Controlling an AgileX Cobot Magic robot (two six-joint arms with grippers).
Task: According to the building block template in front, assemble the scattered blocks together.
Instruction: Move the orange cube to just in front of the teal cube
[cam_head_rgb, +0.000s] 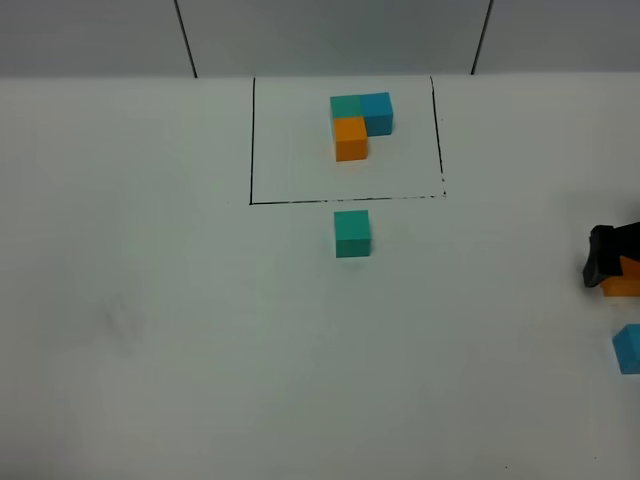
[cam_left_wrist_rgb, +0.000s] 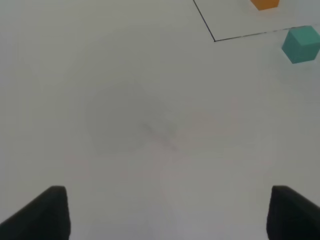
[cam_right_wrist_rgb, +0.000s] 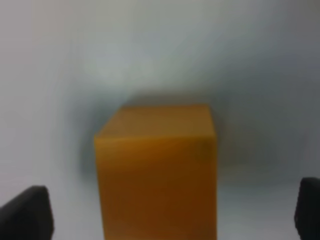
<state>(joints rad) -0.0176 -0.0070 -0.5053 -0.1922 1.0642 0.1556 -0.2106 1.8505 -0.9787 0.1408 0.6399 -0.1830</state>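
Observation:
The building block template (cam_head_rgb: 360, 120) is an L of teal, blue and orange cubes inside a thin black outline (cam_head_rgb: 345, 200) at the back middle. Of the scattered blocks, the teal cube (cam_head_rgb: 352, 233) (cam_left_wrist_rgb: 301, 44) sits just in front of the outline. At the right edge, the orange cube (cam_head_rgb: 624, 279) (cam_right_wrist_rgb: 157, 170) stands on the table between the wide-apart fingers of my right gripper (cam_right_wrist_rgb: 165, 215), with a gap on both sides. The light blue cube (cam_head_rgb: 628, 348) lies nearer the front. My left gripper (cam_left_wrist_rgb: 165, 215) is open over bare table, holding nothing.
The white table (cam_head_rgb: 180, 330) stretches out left and front of the cubes. A grey wall with two dark seams (cam_head_rgb: 186, 40) runs behind it. A faint smudge (cam_left_wrist_rgb: 150, 127) marks the surface under the left gripper.

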